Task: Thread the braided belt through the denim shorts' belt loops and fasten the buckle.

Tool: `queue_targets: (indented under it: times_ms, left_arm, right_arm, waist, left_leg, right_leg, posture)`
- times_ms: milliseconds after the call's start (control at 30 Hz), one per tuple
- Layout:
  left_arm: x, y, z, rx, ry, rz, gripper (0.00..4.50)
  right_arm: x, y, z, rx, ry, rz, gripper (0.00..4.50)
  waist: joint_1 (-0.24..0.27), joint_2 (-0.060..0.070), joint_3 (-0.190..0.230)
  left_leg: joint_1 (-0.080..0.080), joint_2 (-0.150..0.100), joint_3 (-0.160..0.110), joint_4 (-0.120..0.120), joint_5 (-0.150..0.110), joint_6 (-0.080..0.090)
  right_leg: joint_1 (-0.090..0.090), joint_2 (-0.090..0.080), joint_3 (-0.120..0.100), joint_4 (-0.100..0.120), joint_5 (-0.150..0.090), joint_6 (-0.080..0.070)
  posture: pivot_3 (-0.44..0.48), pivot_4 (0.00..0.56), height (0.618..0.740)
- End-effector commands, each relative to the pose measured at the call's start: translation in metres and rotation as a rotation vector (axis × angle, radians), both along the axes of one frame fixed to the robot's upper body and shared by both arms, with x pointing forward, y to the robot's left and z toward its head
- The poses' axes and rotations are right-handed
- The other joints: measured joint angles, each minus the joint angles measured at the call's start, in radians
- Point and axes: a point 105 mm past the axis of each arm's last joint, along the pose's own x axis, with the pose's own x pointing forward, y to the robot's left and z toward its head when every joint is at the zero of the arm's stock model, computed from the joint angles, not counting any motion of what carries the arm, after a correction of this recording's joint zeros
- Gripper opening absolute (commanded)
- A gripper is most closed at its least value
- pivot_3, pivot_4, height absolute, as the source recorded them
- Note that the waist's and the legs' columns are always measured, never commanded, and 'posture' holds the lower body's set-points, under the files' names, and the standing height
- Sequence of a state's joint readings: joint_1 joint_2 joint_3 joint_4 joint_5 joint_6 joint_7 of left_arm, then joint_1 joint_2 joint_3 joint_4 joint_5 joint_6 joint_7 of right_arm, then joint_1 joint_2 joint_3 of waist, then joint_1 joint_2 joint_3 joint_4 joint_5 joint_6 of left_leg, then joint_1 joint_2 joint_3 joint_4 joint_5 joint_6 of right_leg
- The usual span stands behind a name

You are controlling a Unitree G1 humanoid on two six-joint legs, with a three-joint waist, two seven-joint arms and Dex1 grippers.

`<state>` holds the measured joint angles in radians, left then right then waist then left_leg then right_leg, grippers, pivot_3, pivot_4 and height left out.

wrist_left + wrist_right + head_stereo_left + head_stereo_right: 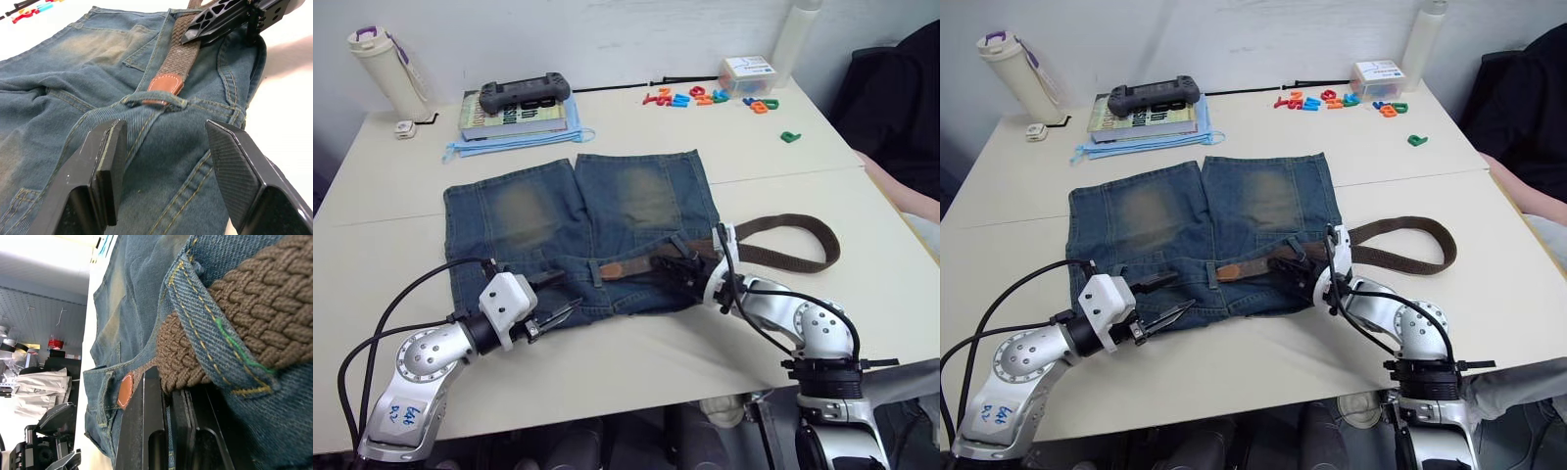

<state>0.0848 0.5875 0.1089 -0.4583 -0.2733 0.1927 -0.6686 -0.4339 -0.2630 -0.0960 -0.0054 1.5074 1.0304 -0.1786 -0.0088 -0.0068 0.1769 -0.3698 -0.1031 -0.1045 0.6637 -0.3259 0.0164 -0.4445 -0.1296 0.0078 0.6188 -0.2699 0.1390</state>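
The braided belt [783, 257] lies along the denim shorts' [578, 230] waistband, its tan tip [165, 84] at a belt loop [154, 102]. Limp and grippy, it is best pinched behind that stiffer tip. Left gripper [164, 171] spread apart; right gripper [690, 266] clamps the belt

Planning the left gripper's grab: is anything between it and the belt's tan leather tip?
A belt loop is in the way. The open left gripper faces the tan leather tip of the brown braided belt, with only the blue denim shorts and a belt loop lying between.
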Motion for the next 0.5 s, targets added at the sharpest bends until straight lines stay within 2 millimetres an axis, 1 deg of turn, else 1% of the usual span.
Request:
queue_targets:
  times_ms: [33,167,267,433,500]
  left_arm:
    - [-0.001,0.000,0.008,0.000,-0.042,-0.008,2.89]
    - [-0.001,0.000,0.008,0.002,-0.043,-0.008,2.89]
    - [-0.001,0.000,0.008,0.003,-0.042,-0.005,2.89]
    - [-0.001,0.006,0.013,-0.003,-0.050,0.025,2.89]
    - [-0.003,0.016,0.022,-0.062,-0.032,0.070,2.89]
  right_arm:
    - [-0.010,0.025,0.006,0.006,-0.028,0.086,0.00]
    - [-0.011,0.037,0.018,0.034,-0.059,0.108,0.00]
    - [-0.012,0.040,0.021,0.040,-0.069,0.115,0.00]
    - [-0.002,0.023,0.014,0.016,-0.052,0.041,0.00]
    - [0.002,0.013,0.015,0.014,-0.054,0.005,0.00]
  waist:
    - [-0.005,0.000,0.000]
    - [-0.014,0.000,0.000]
    - [-0.019,0.000,0.000]
    - [-0.017,0.000,0.000]
    - [-0.018,0.000,0.000]
  left_leg:
    - [0.000,0.001,0.000,0.000,0.000,-0.001]
    - [0.000,0.001,0.000,0.000,-0.001,-0.001]
    - [0.000,0.001,0.000,0.000,-0.001,-0.001]
    - [0.000,0.001,0.000,0.000,-0.001,-0.001]
    - [0.000,0.001,0.000,0.000,-0.001,-0.001]
  right_leg:
    - [0.000,0.000,0.000,0.000,0.000,0.000]
    - [-0.001,0.000,0.000,0.001,-0.001,-0.002]
    - [-0.001,0.001,0.000,0.001,-0.001,-0.002]
    - [-0.001,0.002,-0.001,0.001,-0.001,-0.002]
    - [-0.001,0.002,-0.001,0.001,-0.001,-0.002]
  posture:
    - [0.000,0.150,0.713]
    - [0.000,0.150,0.713]
    - [0.000,0.150,0.713]
    - [0.000,0.150,0.713]
    - [0.000,0.150,0.713]
